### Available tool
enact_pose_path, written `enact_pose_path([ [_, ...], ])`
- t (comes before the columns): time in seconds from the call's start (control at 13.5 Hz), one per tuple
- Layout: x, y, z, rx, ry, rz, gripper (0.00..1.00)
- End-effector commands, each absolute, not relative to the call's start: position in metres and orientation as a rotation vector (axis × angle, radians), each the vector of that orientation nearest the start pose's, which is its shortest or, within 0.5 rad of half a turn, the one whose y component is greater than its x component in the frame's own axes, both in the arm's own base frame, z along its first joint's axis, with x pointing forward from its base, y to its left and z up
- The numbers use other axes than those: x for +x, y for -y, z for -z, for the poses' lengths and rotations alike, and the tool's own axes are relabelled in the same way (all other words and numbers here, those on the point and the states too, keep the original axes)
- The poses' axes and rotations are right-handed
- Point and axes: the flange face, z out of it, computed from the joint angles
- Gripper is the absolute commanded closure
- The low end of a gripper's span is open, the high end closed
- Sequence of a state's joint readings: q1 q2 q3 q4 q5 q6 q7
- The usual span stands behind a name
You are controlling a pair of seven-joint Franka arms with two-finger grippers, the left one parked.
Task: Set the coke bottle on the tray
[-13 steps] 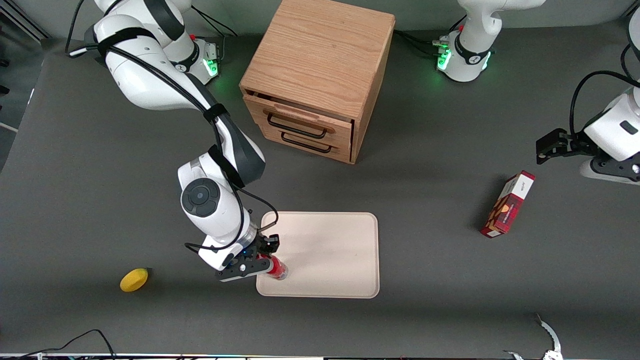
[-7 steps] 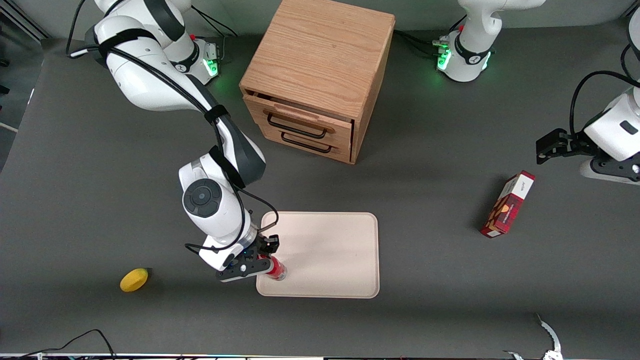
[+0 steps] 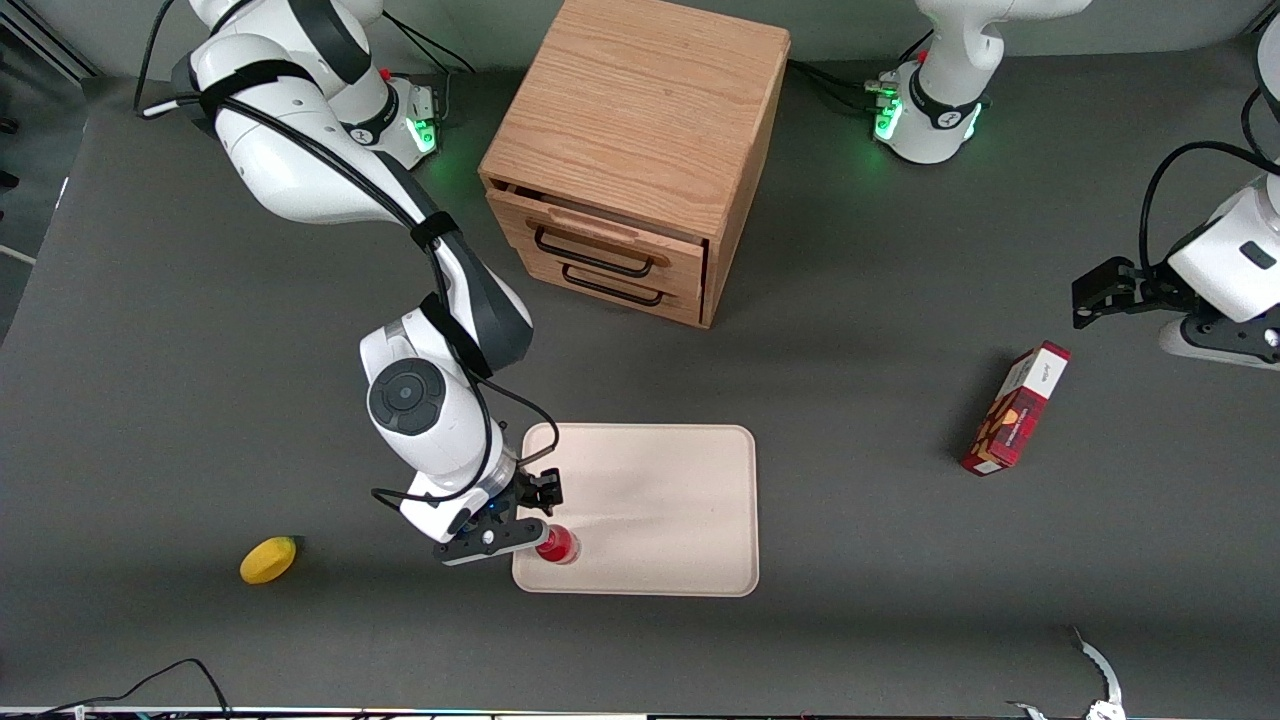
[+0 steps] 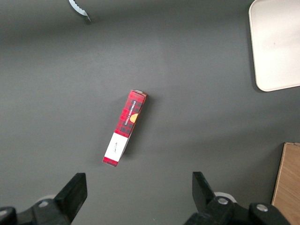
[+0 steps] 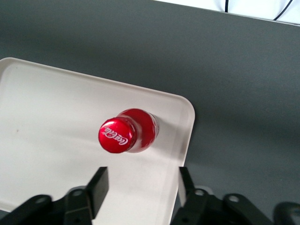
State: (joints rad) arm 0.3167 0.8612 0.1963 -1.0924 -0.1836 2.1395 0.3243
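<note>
The coke bottle (image 3: 556, 543) (image 5: 126, 132), small and red with a red cap, stands upright on the pale beige-pink tray (image 3: 660, 500) (image 5: 56, 108), in the tray's corner nearest the front camera at the working arm's end. My right gripper (image 3: 544, 512) (image 5: 142, 183) hangs just above the bottle. It is open, its two black fingers spread wider than the cap and touching nothing. The tray's rounded rim (image 5: 188, 122) runs close beside the bottle.
A wooden drawer cabinet (image 3: 640, 150) stands farther from the front camera than the tray, its top drawer slightly open. A red-and-white box (image 3: 1015, 408) (image 4: 125, 127) lies toward the parked arm's end. A yellow lemon-like fruit (image 3: 267, 559) lies toward the working arm's end.
The gripper has opened and let go of the coke bottle, which now stands free on the tray. The hand has stayed in place above it.
</note>
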Motion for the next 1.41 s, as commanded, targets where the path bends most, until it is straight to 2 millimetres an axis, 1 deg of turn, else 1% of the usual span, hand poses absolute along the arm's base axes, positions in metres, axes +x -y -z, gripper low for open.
enact_pose_path([
  [0.0, 0.717, -0.337, -0.330, -3.064, 0.322, 0.336, 0.06],
  [0.07, 0.718, -0.337, -0.330, -3.063, 0.319, 0.338, 0.01],
  [0.15, 0.718, -0.337, -0.330, -3.064, 0.314, 0.338, 0.00],
  [0.59, 0.718, -0.337, -0.330, -3.063, 0.311, 0.337, 0.00],
  [0.82, 0.718, -0.337, -0.335, -3.060, 0.305, 0.343, 0.00],
  [0.89, 0.718, -0.336, -0.343, -3.057, 0.301, 0.354, 0.00],
  [0.97, 0.717, -0.334, -0.356, -3.053, 0.296, 0.361, 0.00],
  [1.04, 0.717, -0.327, -0.377, -3.053, 0.279, 0.370, 0.00],
  [1.11, 0.713, -0.323, -0.389, -3.070, 0.276, 0.339, 0.00],
  [1.26, 0.710, -0.302, -0.415, -3.100, 0.236, 0.282, 0.00],
  [1.34, 0.707, -0.283, -0.426, -3.126, 0.200, 0.231, 0.00],
])
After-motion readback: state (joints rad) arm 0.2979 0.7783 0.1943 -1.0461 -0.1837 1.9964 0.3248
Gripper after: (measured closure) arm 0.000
